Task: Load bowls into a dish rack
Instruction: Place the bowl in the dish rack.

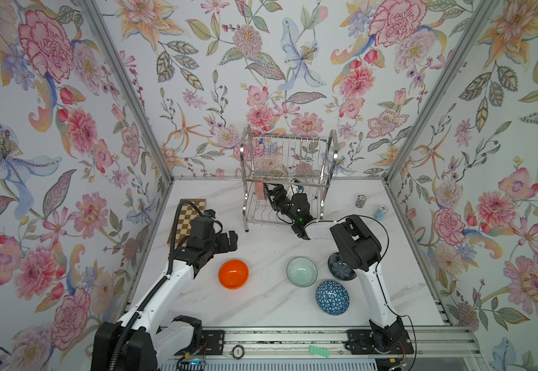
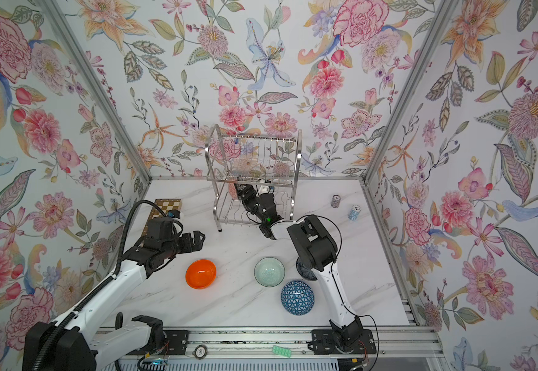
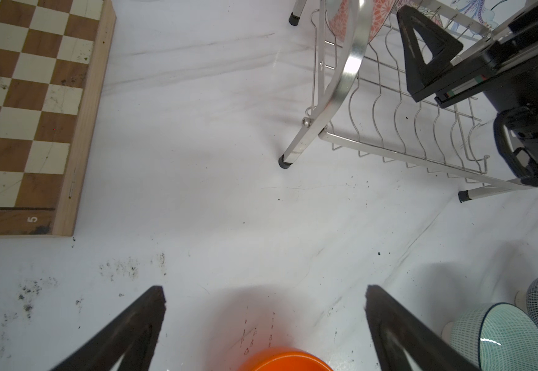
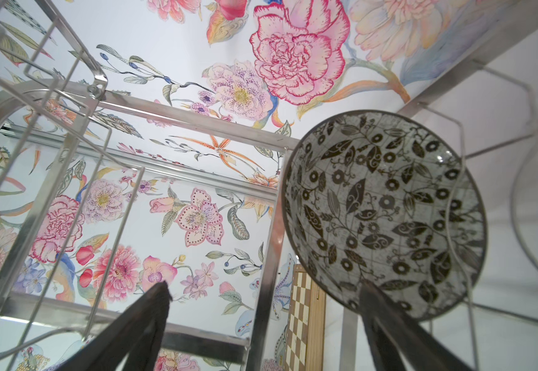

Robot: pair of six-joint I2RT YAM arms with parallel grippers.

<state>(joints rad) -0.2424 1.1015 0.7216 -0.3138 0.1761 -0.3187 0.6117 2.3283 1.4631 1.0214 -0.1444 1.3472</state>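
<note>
On the lower shelf of the dish rack (image 1: 245,205), at the end nearer the chessboard (image 1: 190,215), the black-and-white floral bowl (image 4: 383,212) stands on edge between the wires. By my reckoning one bowl of five is loaded.

Four bowls are left on the table (image 1: 270,305):
- the orange bowl (image 1: 233,274)
- the mint bowl (image 1: 302,271)
- the blue triangle bowl (image 1: 332,298)
- the navy bowl (image 1: 338,269) (half hidden behind the right arm)

The upper shelf looks bare.

The right gripper (image 4: 264,286) reaches inside the lower tier with its jaws spread wide, and it grips nothing. In the right wrist view one finger crosses the floral bowl's lower rim; I cannot tell whether it touches the bowl.

The left gripper (image 3: 264,295) is likewise spread and empty. It hovers above the table just beside the orange bowl, which seems the likely next pick.
</note>
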